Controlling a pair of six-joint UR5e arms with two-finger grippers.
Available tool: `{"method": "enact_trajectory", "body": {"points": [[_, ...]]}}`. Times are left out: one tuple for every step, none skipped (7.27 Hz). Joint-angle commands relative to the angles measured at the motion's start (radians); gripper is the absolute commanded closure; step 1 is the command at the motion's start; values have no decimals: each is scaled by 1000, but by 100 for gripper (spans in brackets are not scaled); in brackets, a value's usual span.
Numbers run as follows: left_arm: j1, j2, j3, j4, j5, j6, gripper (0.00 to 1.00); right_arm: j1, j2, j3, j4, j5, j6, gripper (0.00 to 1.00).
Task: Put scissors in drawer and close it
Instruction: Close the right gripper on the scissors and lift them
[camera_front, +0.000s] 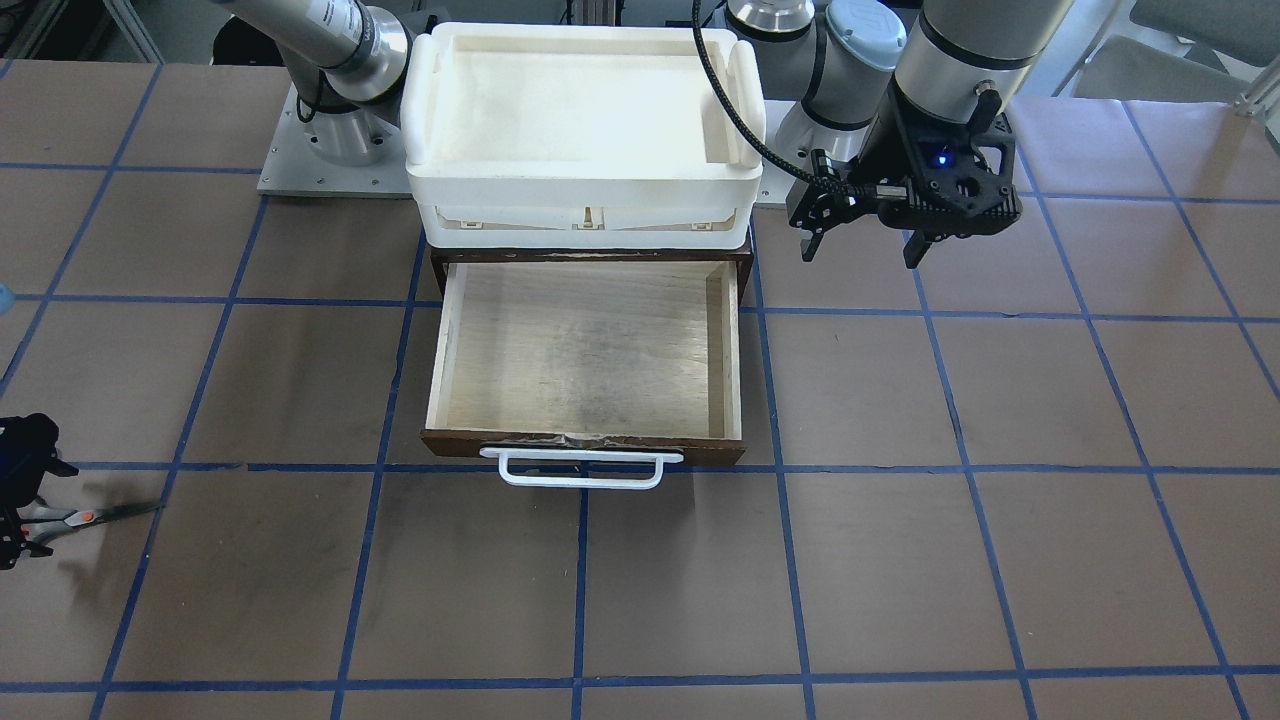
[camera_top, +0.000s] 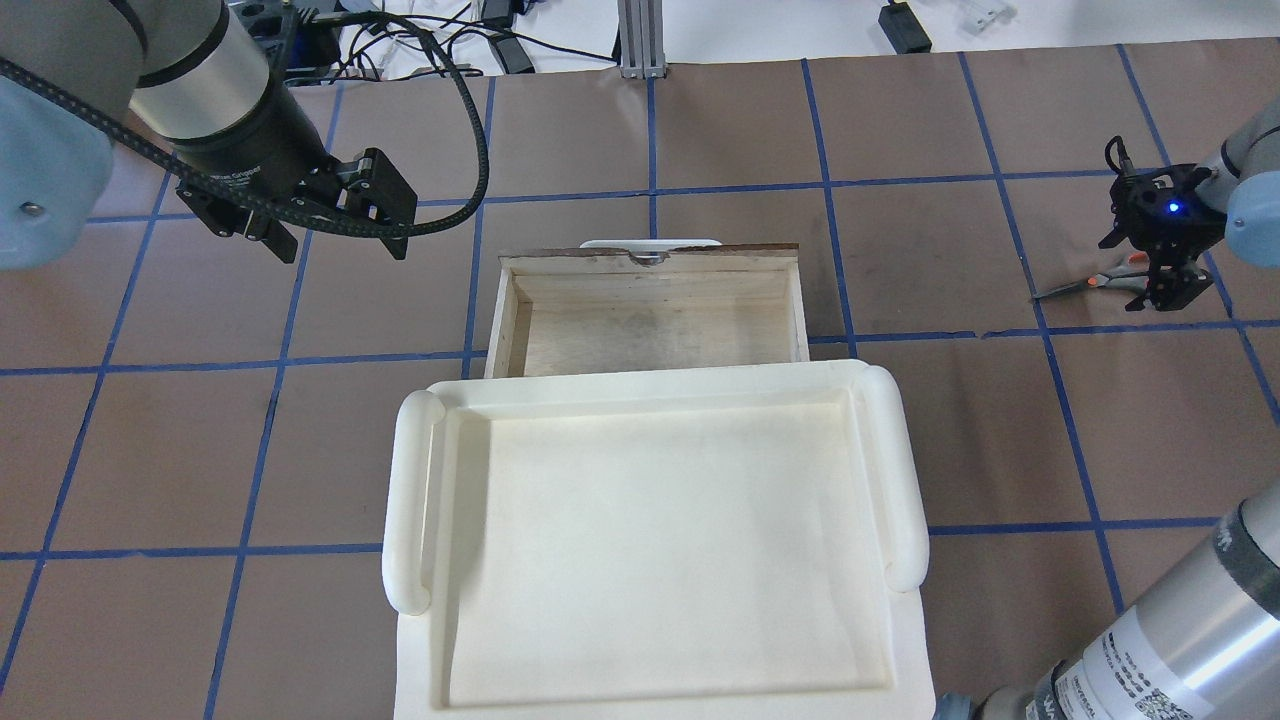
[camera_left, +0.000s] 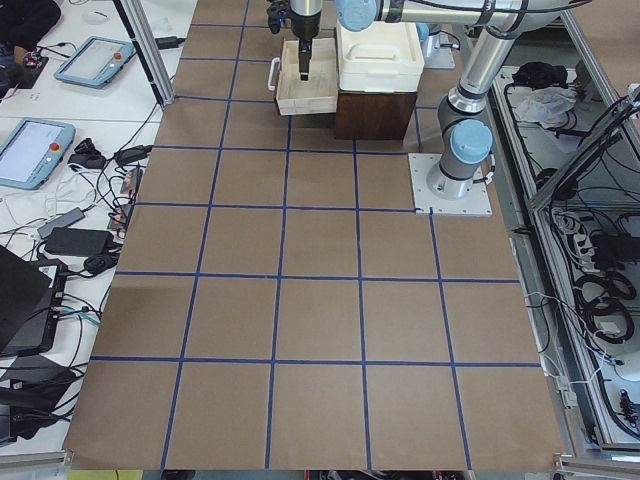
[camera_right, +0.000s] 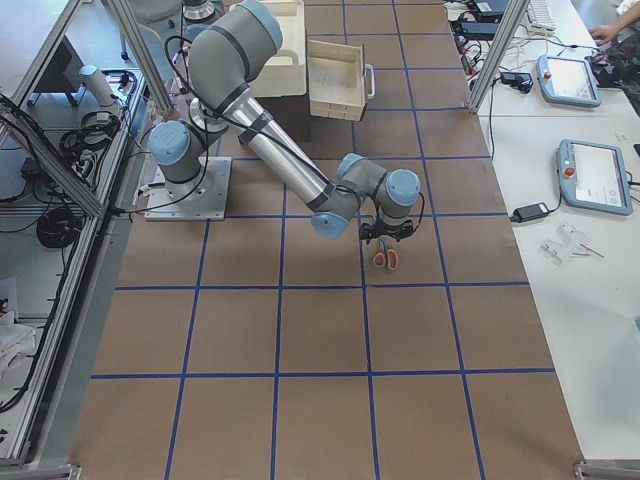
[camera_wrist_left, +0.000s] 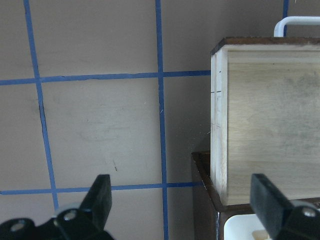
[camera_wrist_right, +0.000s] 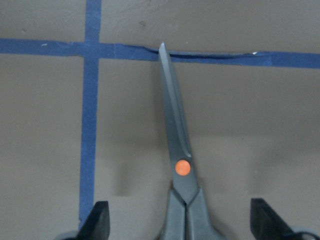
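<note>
The scissors (camera_top: 1090, 283) lie flat on the brown table at the far right, blades towards the drawer; they also show in the front view (camera_front: 85, 516) and the right wrist view (camera_wrist_right: 177, 150). My right gripper (camera_top: 1165, 292) is low over their handle end, open, with a finger on each side and not touching them. The wooden drawer (camera_front: 590, 345) is pulled open and empty, its white wire handle (camera_front: 580, 470) facing away from me. My left gripper (camera_top: 340, 245) is open and empty, hovering to the left of the drawer.
A large white plastic tray (camera_top: 410, 500) sits on top of the dark cabinet that holds the drawer. Blue tape lines grid the table. Bare table lies between the scissors and the drawer.
</note>
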Motion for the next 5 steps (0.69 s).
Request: {"method": "enact_trajectory", "body": {"points": [[-1, -1, 0, 0, 0, 0, 0, 3, 13, -1, -34, -14, -3, 4], [0, 1, 0, 0, 0, 0, 0, 3, 16, -1, -65, -37, -3, 8], [0, 1, 0, 0, 0, 0, 0, 5, 16, 6, -65, -25, -1, 16], [0, 1, 0, 0, 0, 0, 0, 5, 16, 6, -60, -25, -1, 23], [0, 1, 0, 0, 0, 0, 0, 5, 16, 8, -57, -25, -1, 28]]}}
